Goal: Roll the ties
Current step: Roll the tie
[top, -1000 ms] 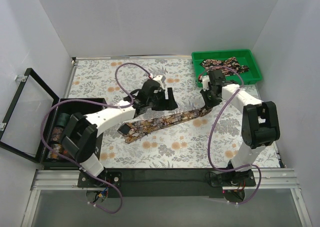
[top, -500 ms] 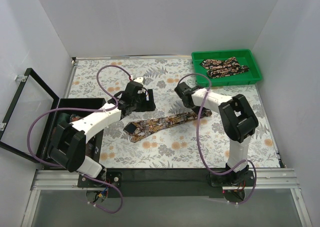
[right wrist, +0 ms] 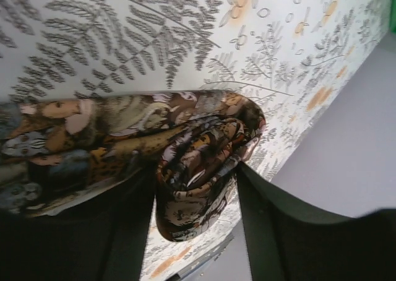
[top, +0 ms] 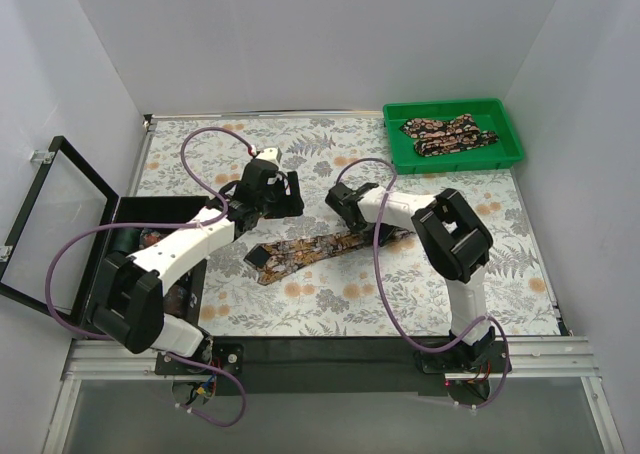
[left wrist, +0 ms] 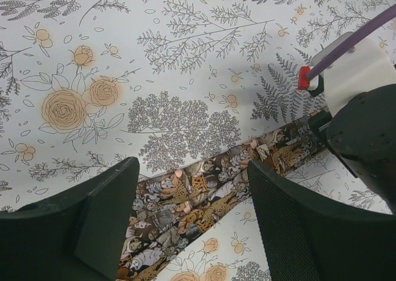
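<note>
Tie [top: 300, 249] on the tabletop [top: 330, 304]: right gripper [right wrist: 197, 182] opens around its curled end, letting it go; left gripper [left wrist: 192, 200] hovers wide open, empty.

Robot lab cell, white panel walls [top: 300, 44], aluminium base rail [top: 115, 360]

Dark paisley tie [top: 300, 249] lies flat diagonally, one end curled
</note>
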`<move>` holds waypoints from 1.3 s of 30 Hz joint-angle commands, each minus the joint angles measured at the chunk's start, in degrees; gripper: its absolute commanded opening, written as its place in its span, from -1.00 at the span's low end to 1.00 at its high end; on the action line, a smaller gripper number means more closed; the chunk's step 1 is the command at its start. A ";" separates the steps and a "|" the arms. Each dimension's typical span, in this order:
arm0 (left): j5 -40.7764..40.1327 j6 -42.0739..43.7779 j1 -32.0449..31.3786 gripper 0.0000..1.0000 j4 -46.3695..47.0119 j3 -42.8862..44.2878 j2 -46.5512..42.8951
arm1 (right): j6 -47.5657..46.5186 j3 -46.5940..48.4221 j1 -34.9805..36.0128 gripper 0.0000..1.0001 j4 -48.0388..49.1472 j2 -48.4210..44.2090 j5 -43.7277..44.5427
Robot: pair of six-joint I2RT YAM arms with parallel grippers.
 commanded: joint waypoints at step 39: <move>14.38 31.48 -18.35 0.96 13.72 14.90 20.23 | 7.29 -14.76 -32.97 0.97 18.47 -32.12 -62.30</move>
